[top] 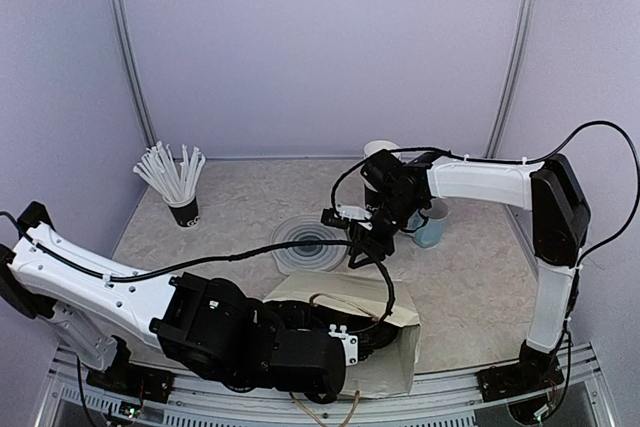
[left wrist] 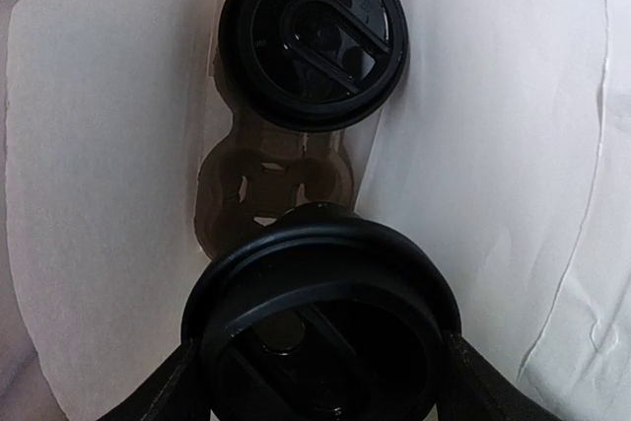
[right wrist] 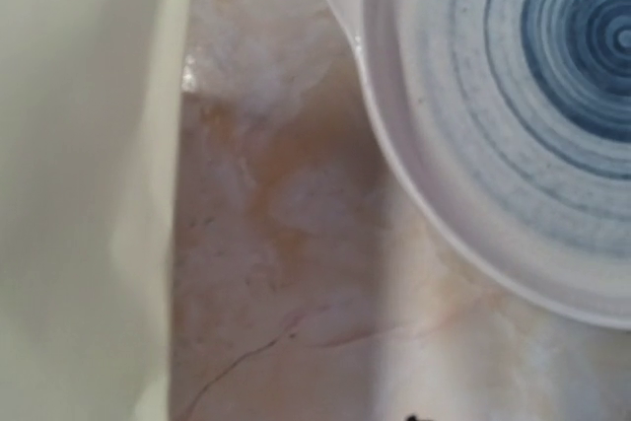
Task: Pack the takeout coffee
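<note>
While the left hand (left wrist: 325, 386) is down inside the paper bag (left wrist: 99, 145), look where the takeout coffee (left wrist: 325, 327) is. It's upright at the near end of the brown pulp carrier (left wrist: 271, 184). In the wrist view both fingers (left wrist: 163, 391) press against it right at the lid rim, one on each side. So that's a grip on the cup, jaws set wide around it. Whether its base is fully seated in its pocket, I can't tell. A second lidded cup (left wrist: 312, 38) stands in the far pocket, apart from the held one, with bare carrier showing between them.

Now, handling. It's a paper cup: light if empty, heavy and sloshy if full, and with the lid on I can't say which. I'd expect the wall to be soft enough to dent under a hard squeeze. The lid looks only pressed on, so it could pop off if it's pinched or used as a handle. The best hold, I'd say, is high on the wall just under the rim, where the rolled lip stiffens the paper. It wants to stay upright and be let go gently, because the thin bag walls will give it no support.

On the other side, the right hand (top: 368, 245) hangs above the bench (right wrist: 296, 244), between the bag's edge and the blue-ringed plate (right wrist: 552, 96). Its own camera doesn't show its fingers, but they're partly open.
</note>
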Controlling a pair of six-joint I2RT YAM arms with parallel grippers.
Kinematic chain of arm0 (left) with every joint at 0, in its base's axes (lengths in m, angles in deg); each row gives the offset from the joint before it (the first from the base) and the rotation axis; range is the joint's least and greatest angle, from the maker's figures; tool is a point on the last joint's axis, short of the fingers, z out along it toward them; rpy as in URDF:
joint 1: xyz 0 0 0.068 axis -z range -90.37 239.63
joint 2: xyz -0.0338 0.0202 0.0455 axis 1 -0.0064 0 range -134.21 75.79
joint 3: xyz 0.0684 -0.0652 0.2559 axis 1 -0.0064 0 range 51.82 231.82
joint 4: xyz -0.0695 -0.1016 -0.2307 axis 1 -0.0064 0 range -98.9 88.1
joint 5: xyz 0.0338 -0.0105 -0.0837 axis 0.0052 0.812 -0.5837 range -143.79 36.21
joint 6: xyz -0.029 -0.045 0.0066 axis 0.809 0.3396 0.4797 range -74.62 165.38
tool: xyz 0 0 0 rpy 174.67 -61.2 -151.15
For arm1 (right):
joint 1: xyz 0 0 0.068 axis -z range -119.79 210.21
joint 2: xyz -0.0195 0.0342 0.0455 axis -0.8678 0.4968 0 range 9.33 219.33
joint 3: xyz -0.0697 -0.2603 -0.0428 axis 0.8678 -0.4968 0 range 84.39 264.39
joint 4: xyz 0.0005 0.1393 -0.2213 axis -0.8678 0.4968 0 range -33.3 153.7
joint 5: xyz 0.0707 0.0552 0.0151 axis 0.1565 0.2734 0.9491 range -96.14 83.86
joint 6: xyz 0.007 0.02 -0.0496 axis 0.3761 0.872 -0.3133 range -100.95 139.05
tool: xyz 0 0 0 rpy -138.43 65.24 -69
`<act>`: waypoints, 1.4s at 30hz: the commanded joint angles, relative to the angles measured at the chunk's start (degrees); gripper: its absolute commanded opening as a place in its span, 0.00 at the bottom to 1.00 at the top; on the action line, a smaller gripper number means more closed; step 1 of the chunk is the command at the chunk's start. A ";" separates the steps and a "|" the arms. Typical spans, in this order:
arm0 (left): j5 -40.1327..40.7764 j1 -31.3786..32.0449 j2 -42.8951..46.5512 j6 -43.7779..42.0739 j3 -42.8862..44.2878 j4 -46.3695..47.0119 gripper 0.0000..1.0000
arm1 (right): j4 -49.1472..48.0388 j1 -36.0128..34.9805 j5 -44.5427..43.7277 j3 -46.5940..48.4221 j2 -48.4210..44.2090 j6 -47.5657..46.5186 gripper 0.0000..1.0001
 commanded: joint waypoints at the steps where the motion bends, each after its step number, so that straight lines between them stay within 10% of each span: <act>1: 4.71 0.37 2.89 -3.44 -2.69 5.99 0.47 | -2.50 0.28 1.47 -1.10 2.01 0.72 0.39; 42: 1.25 -6.22 -2.67 -12.54 -5.88 13.19 0.48 | -0.47 -0.99 12.74 -2.17 7.42 -1.50 0.38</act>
